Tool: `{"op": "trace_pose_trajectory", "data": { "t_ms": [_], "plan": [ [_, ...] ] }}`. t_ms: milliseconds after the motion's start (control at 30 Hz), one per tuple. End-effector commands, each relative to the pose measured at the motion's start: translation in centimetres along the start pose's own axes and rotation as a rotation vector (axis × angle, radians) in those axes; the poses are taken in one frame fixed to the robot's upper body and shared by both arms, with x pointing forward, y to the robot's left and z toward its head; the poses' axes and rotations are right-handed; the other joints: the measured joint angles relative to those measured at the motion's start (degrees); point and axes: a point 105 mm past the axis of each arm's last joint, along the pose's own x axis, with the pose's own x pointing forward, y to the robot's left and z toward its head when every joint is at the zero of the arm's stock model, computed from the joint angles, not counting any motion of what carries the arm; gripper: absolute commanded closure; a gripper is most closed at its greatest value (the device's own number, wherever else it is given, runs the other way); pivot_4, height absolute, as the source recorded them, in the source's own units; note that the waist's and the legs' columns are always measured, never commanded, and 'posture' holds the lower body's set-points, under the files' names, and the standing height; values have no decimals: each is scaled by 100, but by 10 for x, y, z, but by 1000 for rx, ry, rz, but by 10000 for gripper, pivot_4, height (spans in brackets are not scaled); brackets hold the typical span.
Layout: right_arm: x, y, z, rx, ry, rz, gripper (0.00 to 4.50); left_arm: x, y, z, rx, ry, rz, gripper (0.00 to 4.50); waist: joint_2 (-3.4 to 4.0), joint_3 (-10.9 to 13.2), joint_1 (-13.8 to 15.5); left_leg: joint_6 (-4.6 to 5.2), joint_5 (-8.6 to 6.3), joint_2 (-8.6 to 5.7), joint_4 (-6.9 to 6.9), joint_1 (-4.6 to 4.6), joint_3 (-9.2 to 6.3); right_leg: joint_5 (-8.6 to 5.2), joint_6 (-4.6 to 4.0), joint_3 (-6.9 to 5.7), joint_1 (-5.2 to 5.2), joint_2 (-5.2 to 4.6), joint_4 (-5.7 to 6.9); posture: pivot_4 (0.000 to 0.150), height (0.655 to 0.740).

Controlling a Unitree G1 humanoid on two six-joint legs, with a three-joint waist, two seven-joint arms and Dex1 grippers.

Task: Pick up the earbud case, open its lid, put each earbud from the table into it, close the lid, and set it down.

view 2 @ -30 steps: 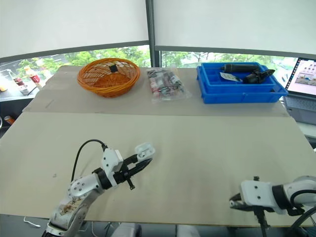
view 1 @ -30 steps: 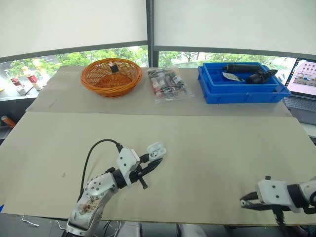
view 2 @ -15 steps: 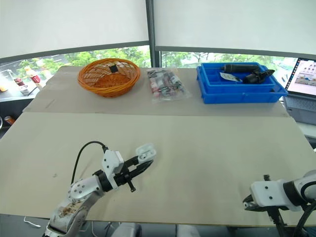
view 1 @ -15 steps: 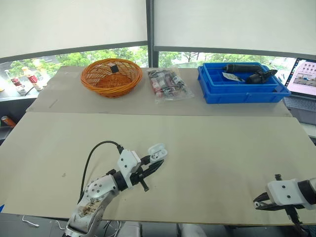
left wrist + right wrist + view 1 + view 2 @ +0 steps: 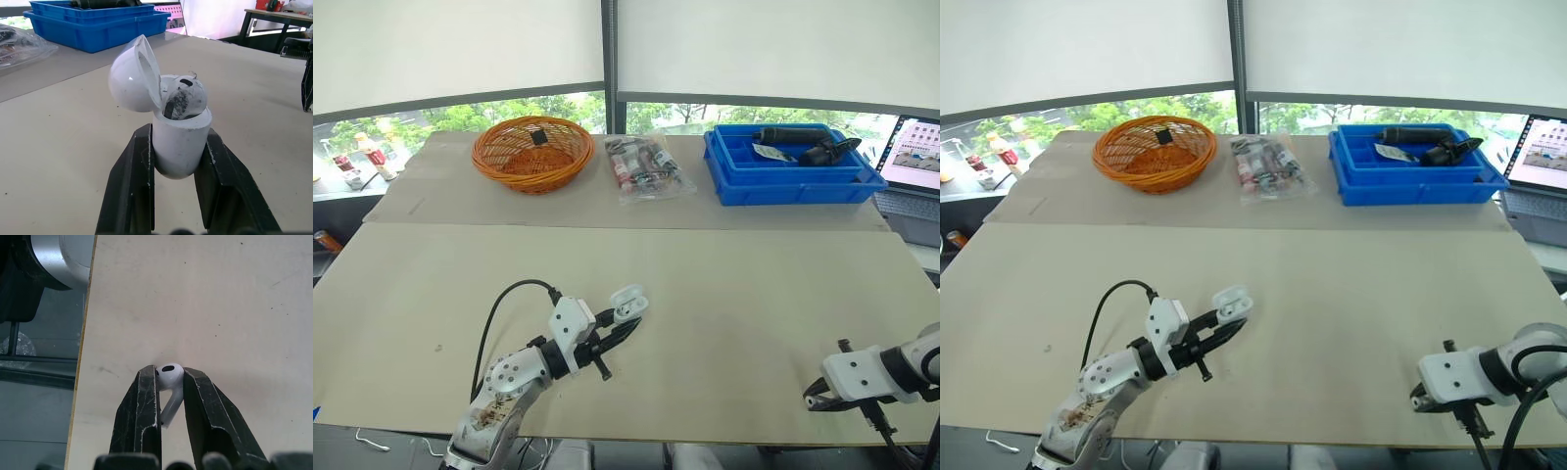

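My left gripper (image 5: 619,327) is shut on the white earbud case (image 5: 178,139), held a little way above the table, near the middle from left to right. The case's lid (image 5: 133,75) stands open, and one earbud (image 5: 183,96) sits inside it. Near the table's front right edge, my right gripper (image 5: 811,400) is shut on the second white earbud (image 5: 167,387). That earbud is pinched between the two black fingers (image 5: 143,418), close over the tabletop. The two grippers are far apart.
At the back stand an orange wicker basket (image 5: 533,152), a clear bag of small items (image 5: 646,166) and a blue bin (image 5: 793,164) holding dark tools. A laptop (image 5: 915,157) sits at the far right. The table's front edge (image 5: 80,382) runs just beside my right gripper.
My right gripper shifted right along the front edge and then slightly back left. The left gripper with the open case has stayed almost still.
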Motion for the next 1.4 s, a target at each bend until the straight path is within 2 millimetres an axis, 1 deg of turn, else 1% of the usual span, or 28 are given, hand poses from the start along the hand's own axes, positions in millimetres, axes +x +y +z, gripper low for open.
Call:
{"op": "trace_pose_trajectory", "data": {
  "t_ms": [33,100,133,267,333,400,500,533,633,700,800,933,1200,1367,1400],
  "plan": [
    [1,-4,-5,18,10,-25,24882,1,-2,13,30,-39,-8,39079,0,0,4,0,0,-1,1,0,0,0,0,0,0,0,1,1500,7114],
    [1,-7,-2,-2,-3,-48,17597,1,-1,13,33,-39,-6,39079,0,0,7,0,0,0,1,0,0,0,0,-1,0,0,2,1500,7114],
    [0,-8,0,0,-13,-57,17154,1,-1,13,34,-39,-6,39079,0,0,13,0,0,-1,2,0,0,0,0,-1,0,0,2,1500,7114],
    [-10,-15,15,1,-65,-112,17154,-1,0,12,35,-33,-5,39079,1,1,16,0,0,-1,2,-1,0,0,0,0,0,-1,2,1500,7114],
    [-18,-15,18,-13,-24,-137,17154,-1,0,12,35,-31,-6,39079,6,1,12,0,0,-1,2,0,0,0,0,1,0,0,4,1500,7114],
    [-24,-15,21,-9,39,-153,17154,0,0,11,34,-30,-9,39079,14,1,17,0,0,0,0,-1,0,0,0,0,-2,0,5,1500,7114],
    [-29,-15,17,-6,204,-187,17154,1,-1,10,31,-31,-12,39079,14,0,17,0,0,-2,1,-3,0,0,0,1,-2,-1,5,1500,7114],
    [-29,-11,18,13,245,-161,17154,2,-1,10,30,-32,-13,39079,14,0,20,0,0,-2,2,-2,0,0,0,1,-2,0,5,1500,7114],
    [-27,-5,21,33,347,-107,17154,3,-3,10,27,-34,-18,39079,14,1,19,0,0,-1,1,-2,0,0,1,-1,-3,0,5,1500,7114],
    [-23,-5,23,24,376,-97,17154,4,-3,10,26,-34,-20,39079,14,0,15,0,0,-2,2,-2,0,0,1,0,-3,-1,4,1500,7114],
    [-14,-5,28,23,372,-85,17154,4,-4,10,27,-34,-24,39079,12,1,16,0,0,0,1,-2,0,-1,1,-2,-3,0,3,1500,7114],
    [-7,-8,28,28,371,-73,17154,4,-4,9,27,-32,-24,39079,11,2,17,0,0,-1,2,-5,0,-1,1,-1,-4,-1,-1,1500,7114],
    [-1,-9,23,39,378,-37,17154,4,-5,8,28,-31,-23,39079,12,2,19,0,0,-1,0,-7,0,-1,1,-3,-5,-2,-4,1500,7114],
    [2,-8,24,45,370,-27,17154,5,-5,8,27,-32,-22,39079,11,1,18,0,0,0,0,-7,0,-1,1,-3,-5,-2,-4,1500,7114],
    [2,-8,25,48,366,-23,19632,5,-4,8,27,-32,-22,39079,11,1,18,0,0,-1,0,-7,0,-1,1,-4,-5,-2,-4,1500,7114]
  ]
}}
